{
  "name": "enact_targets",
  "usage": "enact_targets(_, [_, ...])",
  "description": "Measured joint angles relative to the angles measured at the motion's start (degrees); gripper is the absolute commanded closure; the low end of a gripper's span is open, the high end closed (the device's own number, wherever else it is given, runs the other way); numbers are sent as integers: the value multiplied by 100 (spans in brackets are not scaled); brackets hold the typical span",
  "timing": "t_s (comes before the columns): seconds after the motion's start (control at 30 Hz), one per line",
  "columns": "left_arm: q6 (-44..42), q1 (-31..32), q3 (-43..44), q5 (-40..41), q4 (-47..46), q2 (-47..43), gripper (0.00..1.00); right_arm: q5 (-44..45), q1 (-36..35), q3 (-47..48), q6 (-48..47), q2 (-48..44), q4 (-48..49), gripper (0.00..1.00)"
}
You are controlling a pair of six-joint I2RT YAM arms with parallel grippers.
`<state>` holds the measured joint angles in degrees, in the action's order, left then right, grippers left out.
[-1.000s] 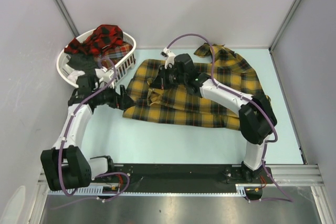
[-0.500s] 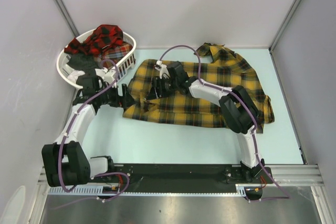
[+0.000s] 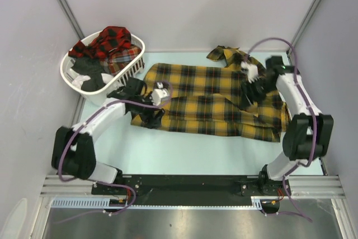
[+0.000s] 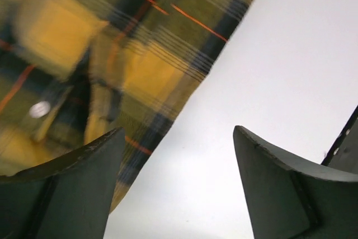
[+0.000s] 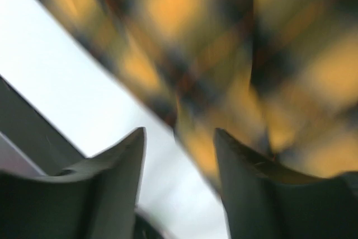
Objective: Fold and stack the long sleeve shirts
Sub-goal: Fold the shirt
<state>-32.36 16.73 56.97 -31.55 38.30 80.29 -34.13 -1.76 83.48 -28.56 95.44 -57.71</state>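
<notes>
The mustard-yellow shirt [image 3: 212, 90] lies spread across the middle of the worktop [image 3: 184, 152]. The right jaws have let go near its left-centre and swung over its right side, parted and empty. The left jaws, wide, have moved to its near-left corner, probably for the next fold. The red plaid shirts [image 3: 109, 40] wait in the basket [image 3: 68, 59].

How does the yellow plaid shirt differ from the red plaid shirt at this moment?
The yellow shirt is mustard with black checks; the red shirt is red and black. The yellow shirt lies spread out across the table; the red shirt sits bunched up in the white basket. Both are plaid.
</notes>
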Motion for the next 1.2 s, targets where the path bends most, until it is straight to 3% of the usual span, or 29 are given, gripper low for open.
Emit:
enact_targets(0.17, [-315,302,15,466,-90,994,25,748,839,-1526,-1198,-546,-876,58])
enact_targets(0.3, [-511,262,114,970,-149,1672,29,1322,1172,-2426,-1521,-407,-551,62])
enact_targets(0.43, [-802,61,210,1241,-160,1794,33,1790,1443,-2741,-1687,-66,9,64])
enact_targets(0.67, [-1620,-669,273,1329,302,1585,24,1963,1950,-2483,-2087,111,247,59])
enact_targets(0.87, [-2470,-675,-186,1137,466,269,25,1624,2184,-2651,-2959,-1233,-46,56])
enact_targets(1.0, [-3082,-656,-597,1036,337,-129,25,1421,2009,-3274,-3429,-2280,90,55])
enact_targets(1.2, [-3698,-588,-940,1132,-46,166,24,1591,1257,-4597,-3685,-2667,901,53])
